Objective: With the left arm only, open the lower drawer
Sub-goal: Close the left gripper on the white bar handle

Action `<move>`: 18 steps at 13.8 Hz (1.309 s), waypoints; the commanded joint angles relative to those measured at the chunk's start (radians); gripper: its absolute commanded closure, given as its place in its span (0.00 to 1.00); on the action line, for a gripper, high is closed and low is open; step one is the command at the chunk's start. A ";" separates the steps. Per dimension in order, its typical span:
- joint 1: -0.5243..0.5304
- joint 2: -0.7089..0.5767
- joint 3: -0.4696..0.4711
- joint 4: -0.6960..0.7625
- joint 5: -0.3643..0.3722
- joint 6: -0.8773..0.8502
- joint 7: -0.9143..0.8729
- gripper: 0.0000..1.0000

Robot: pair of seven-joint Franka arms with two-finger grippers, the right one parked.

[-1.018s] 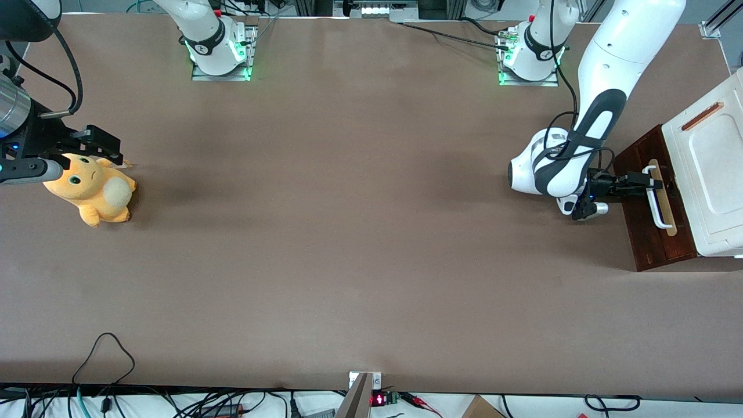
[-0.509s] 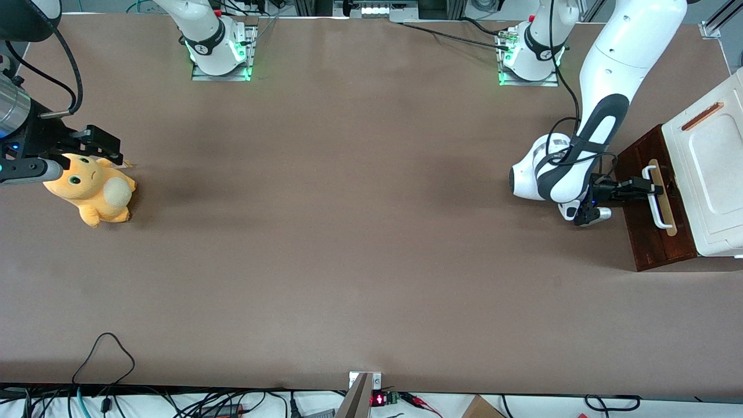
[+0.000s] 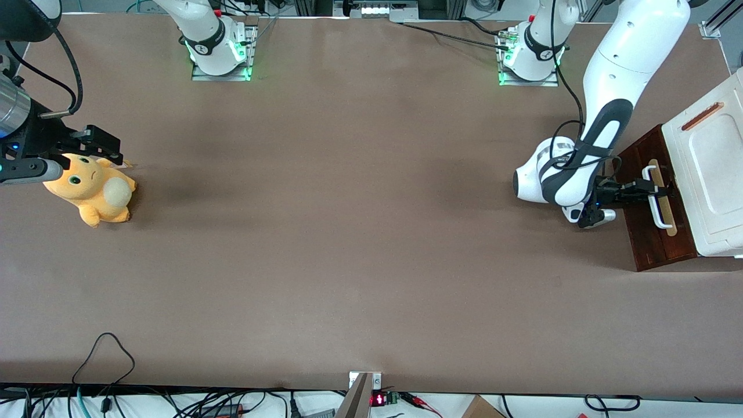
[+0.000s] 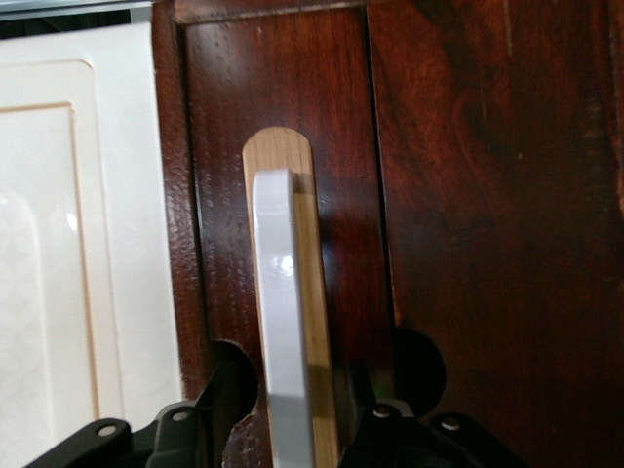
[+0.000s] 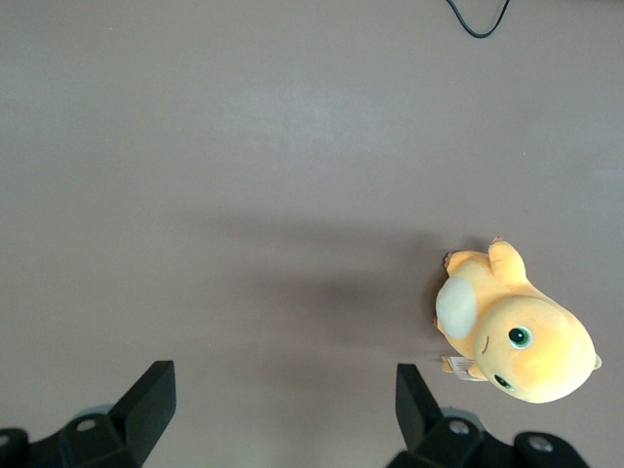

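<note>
We take the white loop handle (image 4: pixel 281 322) as our landmark: it runs lengthwise along a pale wood strip (image 4: pixel 317 322) set into the dark red-brown front of the lower drawer (image 3: pixel 650 226), which sits at the working arm's end of the counter (image 3: pixel 348 232), under the white cabinet top (image 3: pixel 711 174). The long axis of the handle lies crosswise to the reach of the left arm (image 3: pixel 603 116), so the gripper (image 3: pixel 651 188) meets it squarely, near the end of the handle farther from the front camera. In the wrist view the handle passes straight between the two black fingers (image 4: pixel 226 405), one on each side of the bar, with visible gaps; we judge them spread and straddling the handle, not yet pinching it. Whether either pad touches the bar we cannot tell. The drawer front looks flush with its frame, so we judge it still closed; the coming move, as we read it, is to close on the bar and pull straight away from the cabinet.
</note>
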 commanded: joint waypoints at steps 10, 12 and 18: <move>0.012 0.018 -0.014 0.040 0.023 -0.013 -0.010 0.78; 0.012 0.018 -0.014 0.040 0.023 -0.013 -0.010 0.82; 0.010 0.017 -0.014 0.040 0.023 -0.013 -0.010 0.89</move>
